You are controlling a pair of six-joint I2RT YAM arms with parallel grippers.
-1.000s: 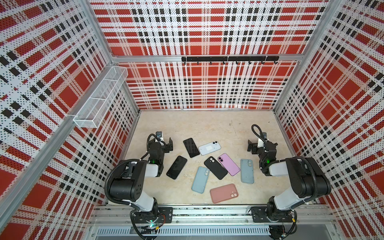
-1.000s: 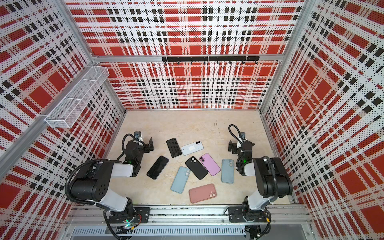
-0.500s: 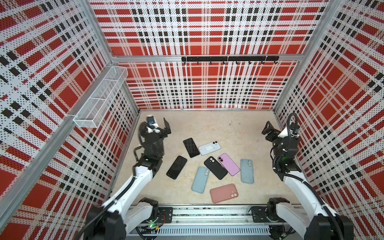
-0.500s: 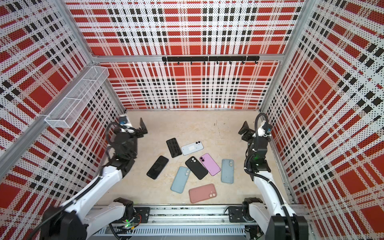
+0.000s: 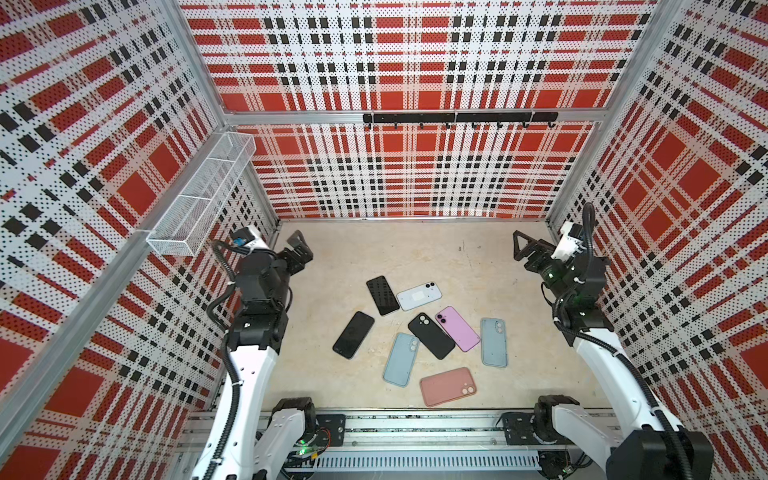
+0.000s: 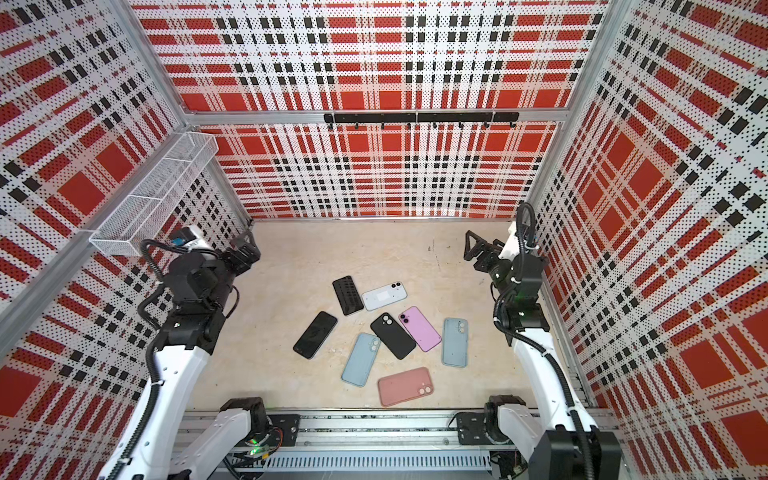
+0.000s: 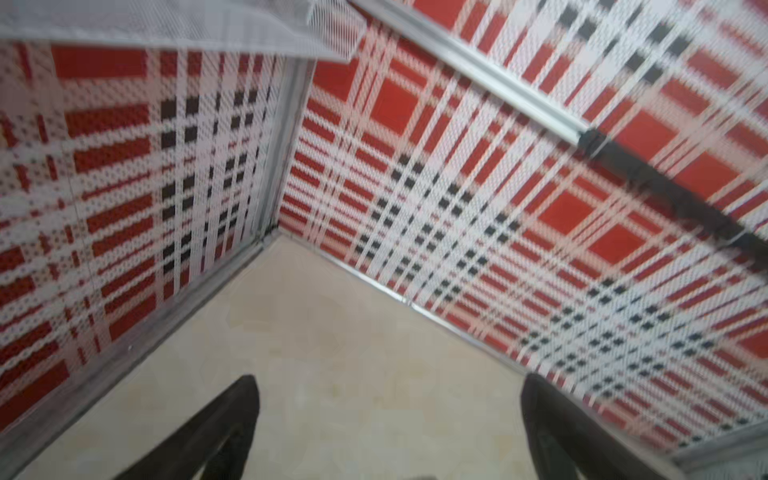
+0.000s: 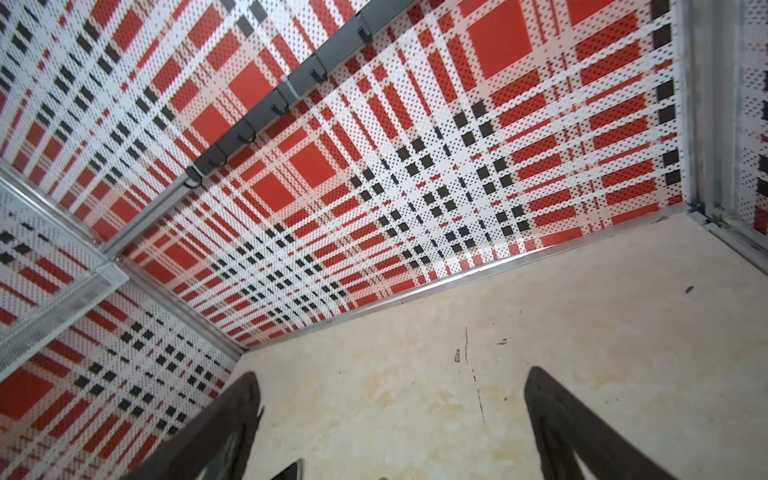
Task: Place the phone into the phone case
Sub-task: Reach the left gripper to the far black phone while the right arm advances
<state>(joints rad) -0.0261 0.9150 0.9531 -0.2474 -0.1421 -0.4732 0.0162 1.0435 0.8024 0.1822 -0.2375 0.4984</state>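
Bright, even light fills the cell in both top views, and the pale table (image 5: pixel 415 257) carries only faint, soft shadows. Those views are sharp, though the plaid walls (image 5: pixel 104 124) bow toward the frame edges. The left wrist view is smeared: ahead of the left gripper (image 7: pixel 390 380) the wall pattern runs soft. Ahead of the right gripper (image 8: pixel 392 374) everything reads crisp.

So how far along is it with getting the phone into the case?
Barely begun. Done: nothing visible; the black phone lies bare, screen up, on the table, not in any case. In hand: nothing; the left gripper and right gripper are both open and empty, up near the back corners. Left: pick up the phone, choose a case, perhaps the pink case, and seat the phone in it.
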